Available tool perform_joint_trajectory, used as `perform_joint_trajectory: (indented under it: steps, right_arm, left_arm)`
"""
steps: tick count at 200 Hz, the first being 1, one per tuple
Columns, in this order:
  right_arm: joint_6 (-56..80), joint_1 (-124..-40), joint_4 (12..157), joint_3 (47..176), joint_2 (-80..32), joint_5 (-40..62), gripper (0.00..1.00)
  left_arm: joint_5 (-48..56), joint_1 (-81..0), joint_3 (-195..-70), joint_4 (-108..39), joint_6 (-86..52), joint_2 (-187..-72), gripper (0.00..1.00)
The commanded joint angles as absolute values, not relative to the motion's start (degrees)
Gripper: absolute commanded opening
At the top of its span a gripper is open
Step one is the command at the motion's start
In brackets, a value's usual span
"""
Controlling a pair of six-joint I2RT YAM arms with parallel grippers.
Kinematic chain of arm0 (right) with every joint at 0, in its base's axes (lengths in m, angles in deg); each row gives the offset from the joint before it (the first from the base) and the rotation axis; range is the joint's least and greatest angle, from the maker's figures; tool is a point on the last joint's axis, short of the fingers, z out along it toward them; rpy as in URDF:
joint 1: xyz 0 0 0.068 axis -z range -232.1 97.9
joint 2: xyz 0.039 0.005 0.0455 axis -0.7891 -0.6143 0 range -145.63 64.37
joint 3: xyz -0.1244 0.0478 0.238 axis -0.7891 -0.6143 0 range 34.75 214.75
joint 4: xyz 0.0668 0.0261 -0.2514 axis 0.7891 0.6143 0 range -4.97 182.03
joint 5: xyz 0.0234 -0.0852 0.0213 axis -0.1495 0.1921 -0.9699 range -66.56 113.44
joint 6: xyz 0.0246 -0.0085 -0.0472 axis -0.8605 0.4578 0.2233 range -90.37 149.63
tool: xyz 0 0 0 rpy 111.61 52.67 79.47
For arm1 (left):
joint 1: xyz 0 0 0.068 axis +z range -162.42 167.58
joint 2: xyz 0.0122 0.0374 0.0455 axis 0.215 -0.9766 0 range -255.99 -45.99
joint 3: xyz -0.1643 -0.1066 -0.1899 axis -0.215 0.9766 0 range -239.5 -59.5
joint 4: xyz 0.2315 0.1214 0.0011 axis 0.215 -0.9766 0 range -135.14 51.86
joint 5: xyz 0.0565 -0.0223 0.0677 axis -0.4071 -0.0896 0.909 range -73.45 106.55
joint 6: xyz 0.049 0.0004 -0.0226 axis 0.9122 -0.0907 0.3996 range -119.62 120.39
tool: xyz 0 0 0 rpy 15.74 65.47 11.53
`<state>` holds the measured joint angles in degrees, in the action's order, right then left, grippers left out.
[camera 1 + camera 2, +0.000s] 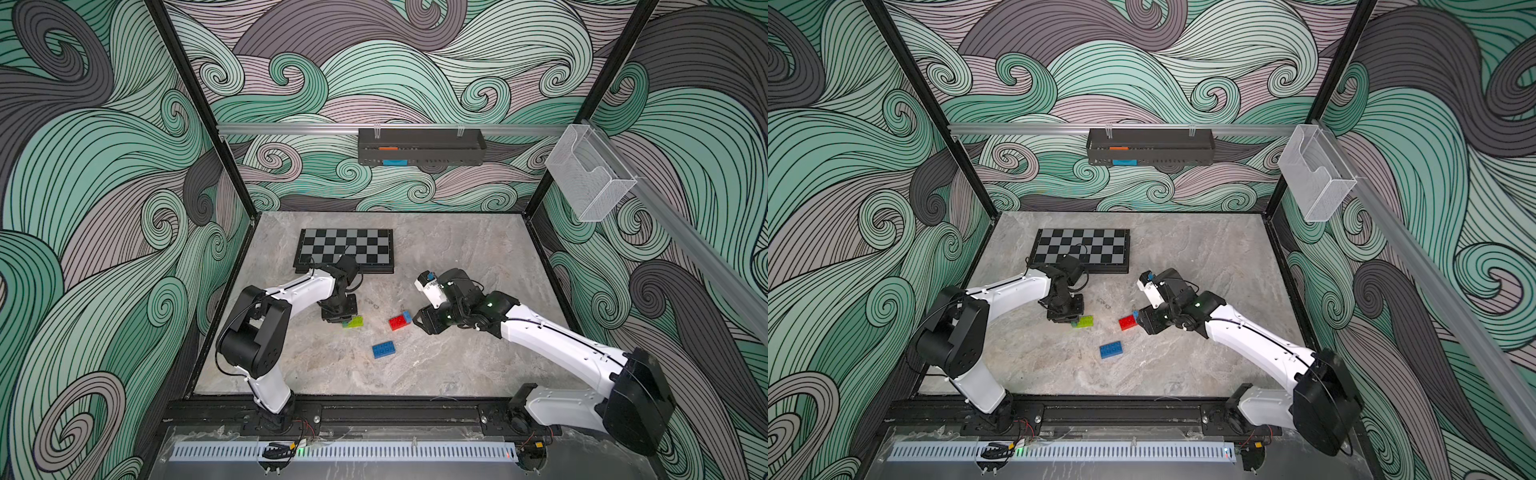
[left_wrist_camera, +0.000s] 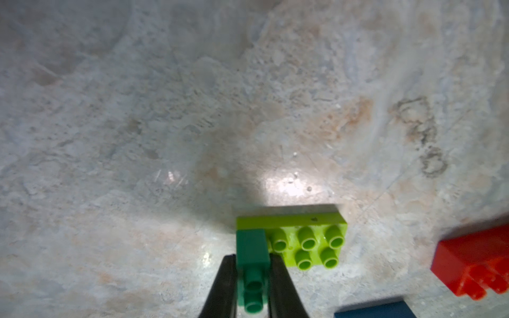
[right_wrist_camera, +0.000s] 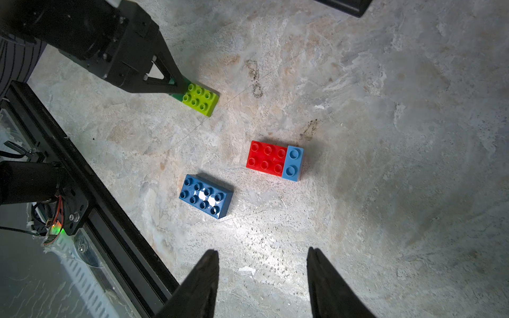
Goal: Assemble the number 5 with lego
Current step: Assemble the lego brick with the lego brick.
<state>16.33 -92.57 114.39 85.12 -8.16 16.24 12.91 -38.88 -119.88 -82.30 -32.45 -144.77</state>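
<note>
My left gripper [image 2: 252,260] is shut on the tiny dark-green brick [image 2: 252,246], which sits on one end of the lime-green brick [image 2: 308,239] lying on the table. Both top views show this pair, with the lime-green brick [image 1: 356,321] [image 1: 1085,321] left of centre. The red brick [image 3: 265,158] has the light-blue brick [image 3: 293,163] joined at its end. The dark-blue brick [image 3: 205,196] lies alone nearer the front. My right gripper [image 3: 263,250] hovers open and empty, just right of the red brick [image 1: 397,322]. The number 5 shows in no view.
The checkered board [image 1: 345,247] lies at the back left behind the left arm. A black tray [image 1: 419,147] with orange and cyan pieces hangs on the back rail, and a clear box [image 1: 588,178] on the right wall. A black rail [image 1: 374,411] edges the table's front.
</note>
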Motion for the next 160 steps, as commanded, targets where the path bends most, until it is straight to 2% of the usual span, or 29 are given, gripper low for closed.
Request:
perform_joint_trajectory:
  steps: [1, 134, 160]
  right_arm:
    - [15.3, -92.4, 114.9, 84.4, -7.2, 15.7, 0.55]
    - [16.9, -92.6, 117.0, 85.1, -7.5, 14.5, 0.55]
    - [17.2, -92.8, 117.3, 85.3, -7.7, 14.4, 0.55]
  left_arm:
    - [8.7, -40.6, -117.2, -79.7, -29.9, -150.8, 0.00]
    - [10.1, -40.9, -120.7, -83.2, -28.7, -150.8, 0.00]
    - [10.1, -40.9, -121.6, -84.0, -28.6, -150.5, 0.06]
